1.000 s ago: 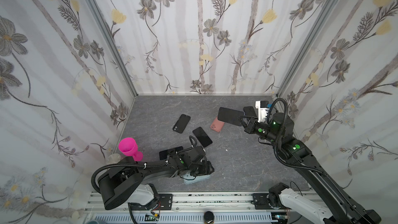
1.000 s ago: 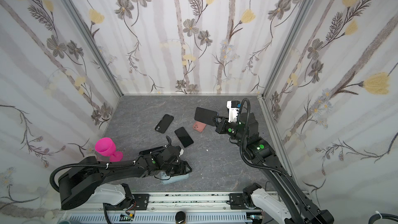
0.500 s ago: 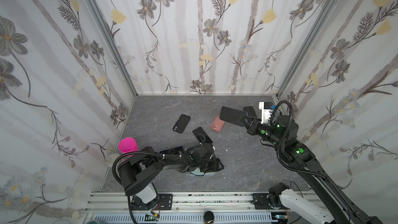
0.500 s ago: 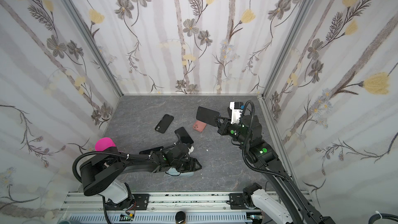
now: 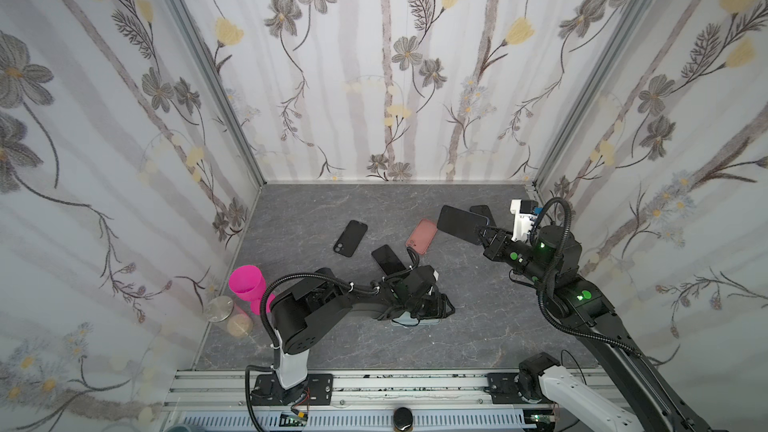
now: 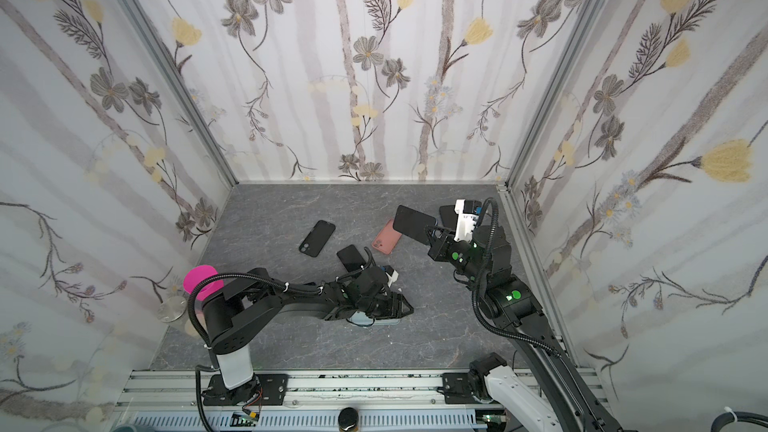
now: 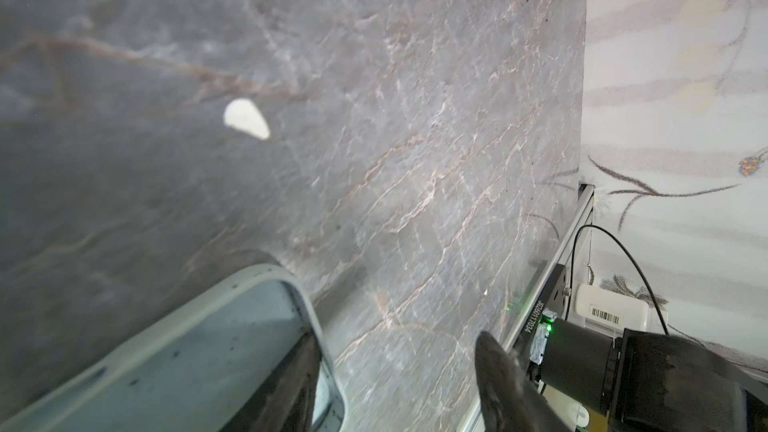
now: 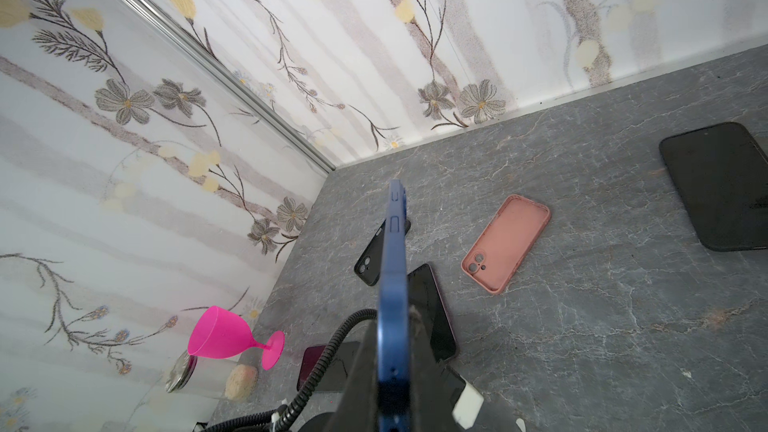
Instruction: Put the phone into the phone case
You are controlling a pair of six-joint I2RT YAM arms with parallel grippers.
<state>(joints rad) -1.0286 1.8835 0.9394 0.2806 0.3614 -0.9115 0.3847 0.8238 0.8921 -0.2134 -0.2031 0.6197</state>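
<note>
Light: bright, even, diffuse; walls [image 5: 415, 76] slightly washed out in both top views.
Shadows: soft, thrown under the left arm [image 5: 353, 309] onto the table [image 5: 478, 326].
Left wrist: case [image 7: 187, 359] and nearby table blurred; a dim patch is seen beside it.
Right wrist: phone [image 8: 392, 284] edge softened up close; background sharp.
Edges: wall corners bowed.

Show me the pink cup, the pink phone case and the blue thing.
pink cup [image 5: 246, 284], a top view, its bowl.
pink phone case [image 5: 422, 236], a top view, its middle.
blue thing [image 8: 394, 284], right wrist view, its side edge.
</note>
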